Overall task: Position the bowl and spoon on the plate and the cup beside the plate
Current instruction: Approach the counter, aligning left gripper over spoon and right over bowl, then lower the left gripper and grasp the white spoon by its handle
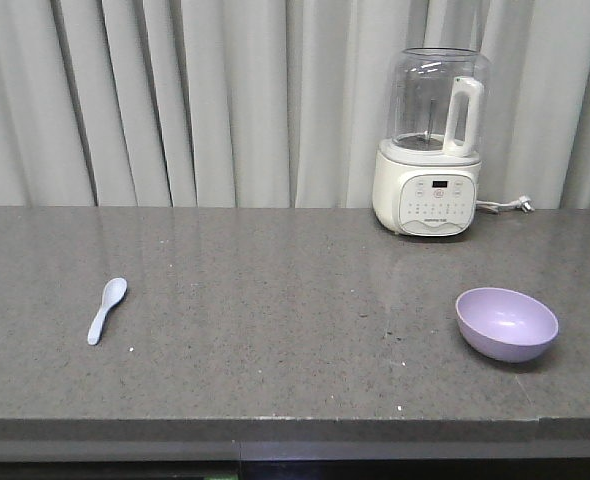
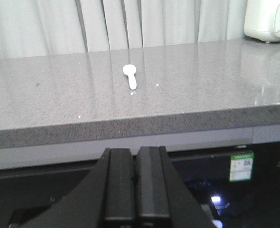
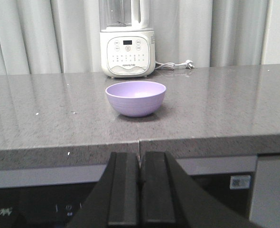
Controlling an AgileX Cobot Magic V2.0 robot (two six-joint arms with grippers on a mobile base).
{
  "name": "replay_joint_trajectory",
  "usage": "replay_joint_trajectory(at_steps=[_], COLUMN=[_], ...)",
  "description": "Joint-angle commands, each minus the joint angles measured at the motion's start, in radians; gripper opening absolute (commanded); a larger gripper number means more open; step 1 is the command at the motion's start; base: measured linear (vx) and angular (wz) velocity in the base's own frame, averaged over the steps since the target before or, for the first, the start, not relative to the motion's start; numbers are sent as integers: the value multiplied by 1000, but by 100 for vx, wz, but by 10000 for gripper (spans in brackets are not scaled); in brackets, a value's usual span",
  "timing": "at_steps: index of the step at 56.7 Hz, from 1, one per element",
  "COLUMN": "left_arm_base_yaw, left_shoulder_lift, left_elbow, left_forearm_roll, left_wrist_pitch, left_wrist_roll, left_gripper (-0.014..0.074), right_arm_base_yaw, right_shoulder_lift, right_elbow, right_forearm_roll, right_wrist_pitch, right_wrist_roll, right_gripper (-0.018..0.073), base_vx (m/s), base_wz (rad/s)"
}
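**While both arms wait closed in front of the desk edge, plate and cup are nowhere in view**

At about 9 o'clock on the desk lies the spoon, flat, with its scoop toward 1 o'clock and its handle toward 7 o'clock, well apart from everything else. The left end effector sits in front of the desk, higher than its top, fingers pressed together with nothing between them, and the spoon is straight ahead of it at 12 o'clock. The spoon is thin and flush on a glossy surface. Fingers that come down unopened, or close a shade high, would likely skid it away rather than lift it.

At about 1 o'clock, against the curtain, stands a blender. Its clear jug looks empty apart from the blade at the bottom.

At about 4 o'clock, nearer the front edge, the bowl stands upright and empty. The right end effector is likewise closed on nothing, in front of the desk edge and above its top, with the bowl dead ahead at 12 o'clock. The bowl's wall is smooth and curved, so a pinch on the rim may slip or tip it. A low approach could also shove it back toward the blender.

Neither plate nor cup shows in any view. The larger hazard is therefore lifting bowl or spoon with no landing spot found.
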Motion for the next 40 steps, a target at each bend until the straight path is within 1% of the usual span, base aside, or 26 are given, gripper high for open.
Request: replay_joint_trajectory(at_steps=[1,27,40], left_arm_base_yaw=[-6,-6,-6], left_shoulder_lift=[-16,-16,-16], left_elbow=[-25,-25,-25], left_forearm_roll=[-7,-7,-7], left_wrist_pitch=[-78,-78,-78], left_wrist_roll=[-2,-2,-2], left_gripper=[-3,-3,-3], right_arm_base_yaw=[-3,-3,-3], right_shoulder_lift=[-4,-4,-4], right_elbow=[2,2,2], right_forearm_roll=[-11,-11,-11], right_wrist_pitch=[-86,-86,-86], right_wrist_roll=[0,0,0], right_gripper=[-8,-8,-8], base_vx=[33,35,26], base_wz=[-1,-1,1])
